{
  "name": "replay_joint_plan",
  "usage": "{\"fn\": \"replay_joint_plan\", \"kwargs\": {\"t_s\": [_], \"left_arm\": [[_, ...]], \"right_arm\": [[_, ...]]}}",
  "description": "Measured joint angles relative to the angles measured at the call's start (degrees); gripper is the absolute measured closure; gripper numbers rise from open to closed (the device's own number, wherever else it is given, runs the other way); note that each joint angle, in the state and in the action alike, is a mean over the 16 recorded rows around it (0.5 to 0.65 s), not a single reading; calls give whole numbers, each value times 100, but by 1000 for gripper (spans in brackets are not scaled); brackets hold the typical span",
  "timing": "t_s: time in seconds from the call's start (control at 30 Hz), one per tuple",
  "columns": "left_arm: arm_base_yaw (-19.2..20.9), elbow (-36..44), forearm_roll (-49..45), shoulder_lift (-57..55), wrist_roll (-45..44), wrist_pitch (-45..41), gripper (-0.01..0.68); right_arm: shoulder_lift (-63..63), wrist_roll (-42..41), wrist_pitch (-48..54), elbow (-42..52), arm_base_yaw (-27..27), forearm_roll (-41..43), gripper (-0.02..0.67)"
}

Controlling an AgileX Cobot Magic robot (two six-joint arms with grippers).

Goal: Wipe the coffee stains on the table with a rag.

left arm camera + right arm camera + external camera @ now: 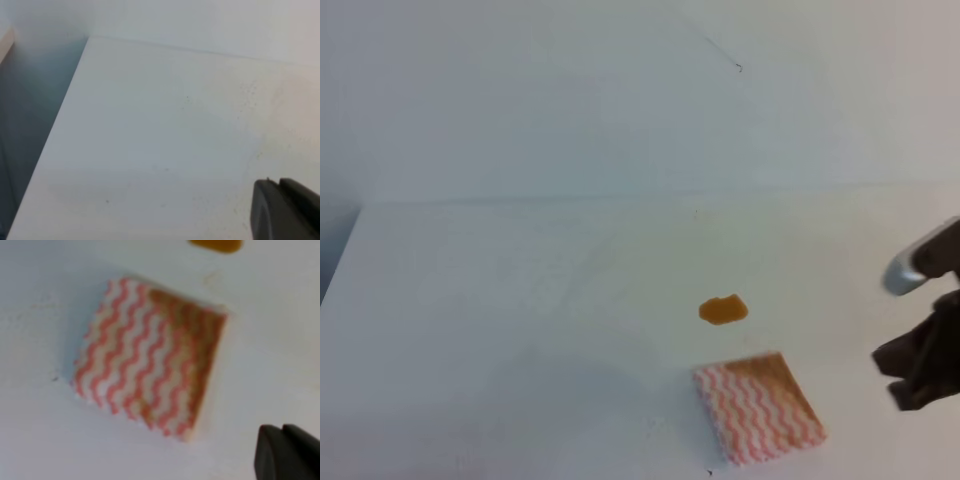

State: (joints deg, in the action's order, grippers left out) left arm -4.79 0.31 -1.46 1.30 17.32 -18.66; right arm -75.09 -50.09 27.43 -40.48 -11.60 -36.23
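Note:
A small amber-brown coffee stain (723,310) lies on the white table (520,300). Just in front of it sits the rag (760,407), a flat square with pink-red and white zigzag stripes and a tan patch along its far edge. The right wrist view looks down on the rag (150,357), with the coffee stain (216,244) cut by the top edge. My right gripper (900,375) hovers to the right of the rag, apart from it, shut and holding nothing; its fingertips (287,452) show pressed together. My left gripper (282,210) is over bare table (165,125), its fingers together.
The table's left edge (50,145) drops off to a grey-blue floor. A pale wall (620,100) rises behind the table's far edge. A few tiny dark specks dot the surface.

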Motion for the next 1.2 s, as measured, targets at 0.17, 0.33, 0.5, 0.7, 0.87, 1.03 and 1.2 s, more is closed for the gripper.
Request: {"fn": "replay_joint_plan", "kwargs": {"t_s": [0.17, 0.33, 0.5, 0.7, 0.87, 1.03, 1.2], "left_arm": [[-1, 31, -1, 20, 0, 12, 674], [-1, 93, -2, 20, 0, 36, 673], [-1, 109, -4, 30, 1, 36, 673], [-1, 62, -6, 20, 1, 18, 674], [-1, 0, -8, 20, 1, -6, 674], [-1, -16, -11, 20, 1, -6, 674], [-1, 0, -11, 30, 1, -6, 674]], "right_arm": [[-941, -223, -517, -332, -959, 36, 595], [-1708, -257, -918, -683, -1653, 112, 477], [-2360, -250, -1125, -1006, -1995, 218, 345], [-2967, -234, -1148, -1249, -2061, 377, 243], [-3262, -208, -1157, -1331, -2061, 532, 286], [-3337, -140, -1116, -1411, -2058, 675, 401], [-3277, 40, -1070, -1595, -1970, 822, 521]]}}
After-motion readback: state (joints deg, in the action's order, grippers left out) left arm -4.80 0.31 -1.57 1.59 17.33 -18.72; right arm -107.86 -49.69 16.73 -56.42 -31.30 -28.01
